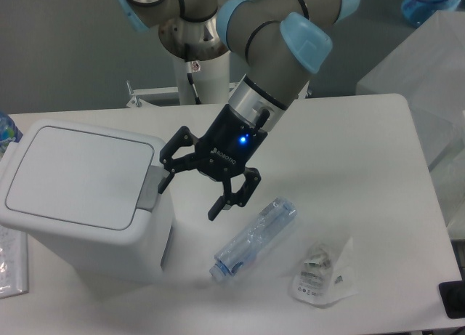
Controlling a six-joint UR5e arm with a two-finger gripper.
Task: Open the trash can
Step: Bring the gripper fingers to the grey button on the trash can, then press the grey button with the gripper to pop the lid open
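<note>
The arm [272, 66] slants down-left, gripper [192, 198] jaws spread wide, holding nothing.

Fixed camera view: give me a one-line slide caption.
Open gripper nears the grey push-button of the closed white trash can; a plastic bottle lies beside.

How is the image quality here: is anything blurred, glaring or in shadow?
In the camera view, lighting is soft and even; the trash can casts only a faint shadow on the table. The gripper looks slightly soft, its blue light glowing. The clear bottle shows mild glints, no harsh glare.
</note>
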